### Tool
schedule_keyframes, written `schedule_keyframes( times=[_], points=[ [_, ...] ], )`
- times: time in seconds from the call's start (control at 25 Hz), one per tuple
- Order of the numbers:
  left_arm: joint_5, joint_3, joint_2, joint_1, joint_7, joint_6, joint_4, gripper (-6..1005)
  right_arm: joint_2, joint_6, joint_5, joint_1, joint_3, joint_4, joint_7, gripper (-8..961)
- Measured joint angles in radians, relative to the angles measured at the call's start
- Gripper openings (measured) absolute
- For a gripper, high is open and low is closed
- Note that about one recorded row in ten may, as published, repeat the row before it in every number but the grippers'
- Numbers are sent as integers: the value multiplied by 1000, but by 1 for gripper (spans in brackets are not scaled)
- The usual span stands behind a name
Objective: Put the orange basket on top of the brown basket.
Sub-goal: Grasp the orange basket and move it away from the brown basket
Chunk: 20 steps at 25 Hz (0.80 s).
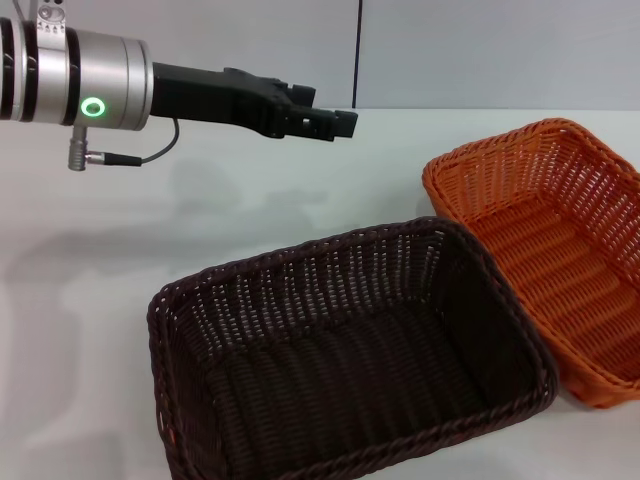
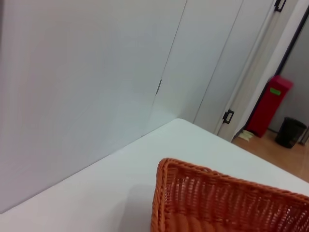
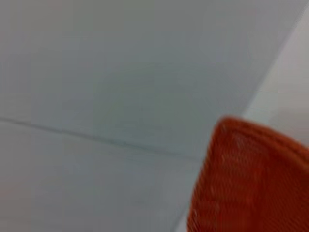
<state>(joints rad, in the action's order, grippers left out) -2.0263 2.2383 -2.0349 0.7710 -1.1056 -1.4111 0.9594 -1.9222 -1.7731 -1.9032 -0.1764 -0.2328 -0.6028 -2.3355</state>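
Note:
The brown basket (image 1: pixel 340 370) stands upright and empty on the white table, front and centre in the head view. The orange basket (image 1: pixel 560 250) stands upright and empty to its right and a little farther back, its long side touching or nearly touching the brown basket's right rim. My left gripper (image 1: pixel 335 123) hangs in the air above the table at the back, left of the orange basket and apart from both baskets, holding nothing. The orange basket's corner also shows in the left wrist view (image 2: pixel 227 200) and, blurred and close, in the right wrist view (image 3: pixel 251 179). My right gripper is out of view.
The white table (image 1: pixel 150 230) runs back to a pale wall with a dark vertical seam (image 1: pixel 358 50). In the left wrist view a red bin (image 2: pixel 270 104) and a black bin (image 2: pixel 291 131) stand on the floor beyond the table.

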Motion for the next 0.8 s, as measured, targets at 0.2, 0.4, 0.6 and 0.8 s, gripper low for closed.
schedule_keyframes(
  times=[0.2, 0.4, 0.6, 0.8],
  points=[
    [-32, 0, 1, 2, 0, 0, -15, 824, 11, -21, -143, 9, 10, -105, -97, 723],
    [-57, 0, 1, 22, -7, -2, -47, 824, 58, -2, -272, -14, 12, -110, -118, 722],
    [-87, -4, 2, 51, -8, -9, -70, 824, 83, 49, -373, -59, 15, -90, -137, 721],
    [-95, -49, -1, 57, -8, -2, -77, 824, 84, 41, -363, -90, 7, -69, -136, 720]
  ],
)
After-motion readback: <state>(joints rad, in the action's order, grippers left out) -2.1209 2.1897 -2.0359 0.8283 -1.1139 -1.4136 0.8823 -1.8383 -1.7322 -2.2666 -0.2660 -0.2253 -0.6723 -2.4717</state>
